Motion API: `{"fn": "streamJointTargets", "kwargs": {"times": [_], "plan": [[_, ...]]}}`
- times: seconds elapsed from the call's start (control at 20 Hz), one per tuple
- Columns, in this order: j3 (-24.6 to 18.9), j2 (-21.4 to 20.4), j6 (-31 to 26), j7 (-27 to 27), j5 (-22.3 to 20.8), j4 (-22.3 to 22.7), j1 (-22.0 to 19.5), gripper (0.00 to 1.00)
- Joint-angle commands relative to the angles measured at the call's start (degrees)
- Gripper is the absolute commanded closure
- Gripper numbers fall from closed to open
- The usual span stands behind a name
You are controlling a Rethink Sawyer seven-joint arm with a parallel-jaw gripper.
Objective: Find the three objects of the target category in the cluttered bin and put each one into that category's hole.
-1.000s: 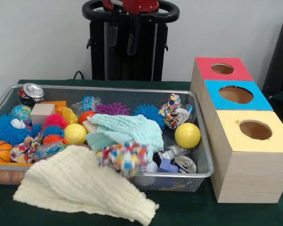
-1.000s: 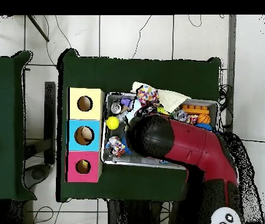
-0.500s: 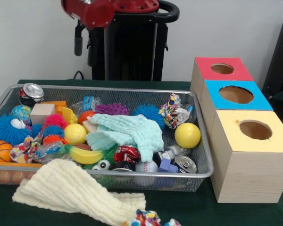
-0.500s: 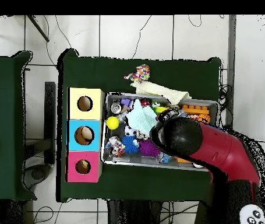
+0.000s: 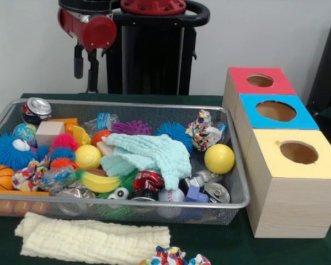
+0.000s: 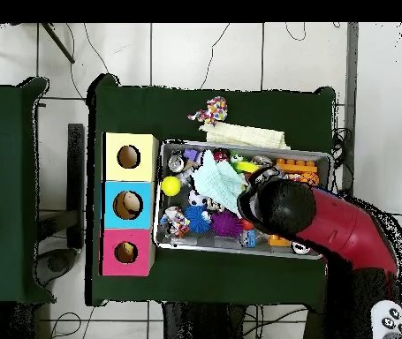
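My gripper (image 5: 85,63) hangs high over the back left of the wire bin (image 5: 154,203), open and empty. The bin holds a yellow ball (image 5: 219,158), a second yellow ball (image 5: 87,156), a banana (image 5: 99,183), a red can (image 5: 148,180), a baseball (image 5: 170,195), silver cans (image 5: 216,192) and a mint cloth (image 5: 149,152). Three boxes with round holes stand beside it: red (image 5: 259,80), blue (image 5: 276,111) and yellow (image 5: 298,152). In the overhead view my arm (image 6: 279,207) covers the bin's right half.
A cream cloth (image 5: 88,240) and a colourful rag (image 5: 174,256) lie on the table in front of the bin. Spiky balls (image 5: 4,150), a basketball (image 5: 0,176), a wooden block (image 5: 48,132) and another can (image 5: 37,107) fill the bin's left end.
The cream cloth and the colourful rag, draped over the bin's front a second ago, now lie on the table outside it. The arm swung to the left in the front view.
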State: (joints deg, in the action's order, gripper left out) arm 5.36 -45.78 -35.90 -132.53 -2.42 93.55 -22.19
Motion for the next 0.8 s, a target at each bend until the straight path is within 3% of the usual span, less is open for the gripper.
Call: {"fn": "streamJointTargets", "kwargs": {"times": [0.05, 0.4, 0.6, 0.8], "plan": [[-5.5, 3.1, 4.3, -0.5, -0.5, 3.1, -0.7, 0.00], [-6.7, 5.0, 6.5, 0.1, -0.6, 3.0, -1.7, 0.00], [-7.5, 6.8, 6.3, 0.8, -0.7, 0.6, -1.9, 0.00], [-8.1, 8.2, -1.9, 2.5, -0.2, -6.2, -0.9, 0.00]]}}
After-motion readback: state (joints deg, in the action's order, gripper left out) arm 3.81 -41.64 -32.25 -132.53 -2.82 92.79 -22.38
